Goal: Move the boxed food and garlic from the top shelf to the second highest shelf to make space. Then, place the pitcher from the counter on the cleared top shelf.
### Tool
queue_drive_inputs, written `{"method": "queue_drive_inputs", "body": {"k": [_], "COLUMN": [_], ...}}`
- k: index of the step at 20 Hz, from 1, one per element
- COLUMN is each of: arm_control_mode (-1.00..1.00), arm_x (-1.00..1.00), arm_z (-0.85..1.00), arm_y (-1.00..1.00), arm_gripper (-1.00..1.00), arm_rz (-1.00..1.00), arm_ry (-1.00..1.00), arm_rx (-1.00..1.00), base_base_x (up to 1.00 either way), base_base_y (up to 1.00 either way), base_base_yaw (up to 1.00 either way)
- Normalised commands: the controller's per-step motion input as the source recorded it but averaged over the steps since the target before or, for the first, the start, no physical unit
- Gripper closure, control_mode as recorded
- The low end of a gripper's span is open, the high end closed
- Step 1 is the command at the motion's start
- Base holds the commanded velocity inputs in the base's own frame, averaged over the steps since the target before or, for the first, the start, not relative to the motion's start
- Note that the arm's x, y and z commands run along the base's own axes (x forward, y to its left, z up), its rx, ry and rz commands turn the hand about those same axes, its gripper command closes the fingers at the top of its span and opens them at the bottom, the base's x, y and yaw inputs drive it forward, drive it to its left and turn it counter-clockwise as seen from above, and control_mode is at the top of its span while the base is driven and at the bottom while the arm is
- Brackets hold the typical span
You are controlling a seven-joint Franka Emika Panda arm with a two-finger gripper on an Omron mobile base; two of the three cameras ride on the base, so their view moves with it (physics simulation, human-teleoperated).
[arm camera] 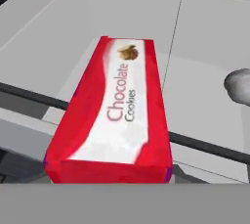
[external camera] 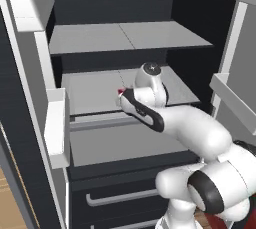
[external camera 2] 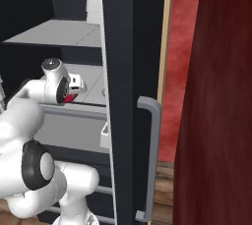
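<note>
Holding the chocolate cookies box [arm camera: 114, 115] over the second shelf [external camera: 95, 90] beside the garlic [arm camera: 239, 85], the gripper [external camera: 121, 93] leaves only box release and the pitcher.

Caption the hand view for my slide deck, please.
Red chocolate cookies box at the hand, above a grey fridge shelf, garlic resting nearby.

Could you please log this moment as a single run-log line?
stage: moving boxed food | gripper: shut on boxed food, above second highest shelf | garlic: on that shelf | top shelf: bare
</note>
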Motion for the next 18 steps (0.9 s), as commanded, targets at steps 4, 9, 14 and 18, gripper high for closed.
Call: {"method": "queue_drive_inputs", "body": {"k": [4,9,14,18], "arm_control_mode": [-1.0,-1.0,-1.0,-1.0], "arm_x": [0.86,0.81,0.8,0.76], "arm_z": [-0.35,-0.48,-0.52,-0.39], "arm_y": [0.07,0.11,0.13,0.19], "arm_gripper": [1.0,1.0,1.0,1.0], "arm_rz": [0.0,0.0,0.0,0.0], "arm_ry": [0.0,0.0,0.0,0.0], "arm_rx": [0.0,0.0,0.0,0.0], "base_base_x": [0.0,0.0,0.0,0.0], "base_base_y": [0.0,0.0,0.0,0.0], "base_base_yaw": [0.0,0.0,0.0,0.0]}}
